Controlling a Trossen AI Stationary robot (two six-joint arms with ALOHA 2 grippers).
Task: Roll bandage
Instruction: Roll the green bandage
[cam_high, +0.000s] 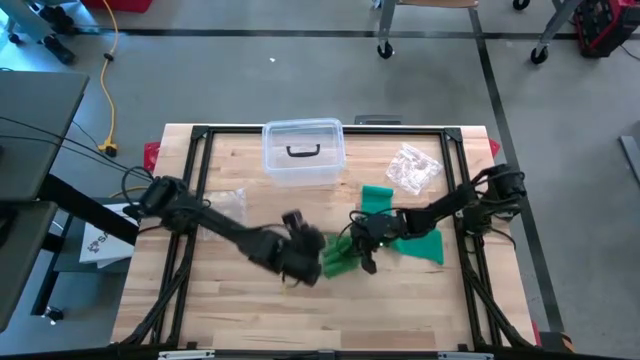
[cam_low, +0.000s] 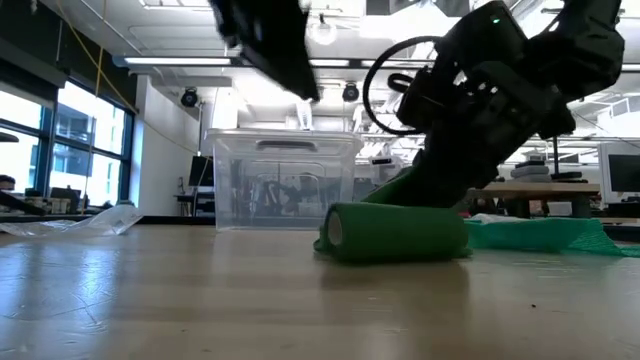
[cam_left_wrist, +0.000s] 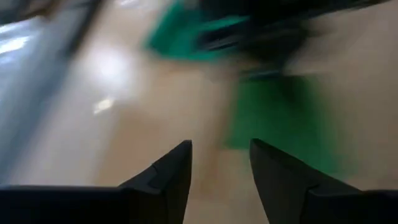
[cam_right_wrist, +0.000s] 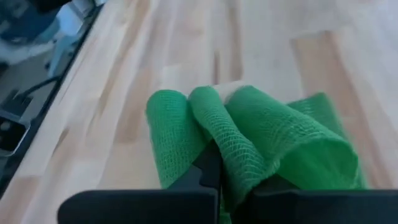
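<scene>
**Bandage part-rolled; left gripper off it, right gripper pinching bunched fabric at the roll**

Green bandage lies mid-tabletop, right of centre. One end is wound into a short roll resting flat on the wood. The rest trails as a flat strip toward the right edge and back toward the clear lidded box.

Right gripper: fingers closed tight on a bunched fold of the mesh, seen plainly in its wrist view. It sits low, directly over the roll's back side.

Left gripper: fingers parted with a clear gap, nothing between them. It hangs just to the left of the roll and is lifted off the wood; the low view shows it up high. Its wrist view is motion-blurred, with green ahead of the fingertips.

Key relation: the roll's long axis runs roughly left to right in the low view, with its open end facing left. From the left gripper the roll lies just to the right, close by. The right gripper is the nearer, already in contact with the fabric.

Judgement: rolling is partway, with much strip left unwound. The next turn likely needs the left gripper to return to the roll's near end while the right holds tension.

Crumpled clear wrapper lies near the back right corner, well apart.
</scene>
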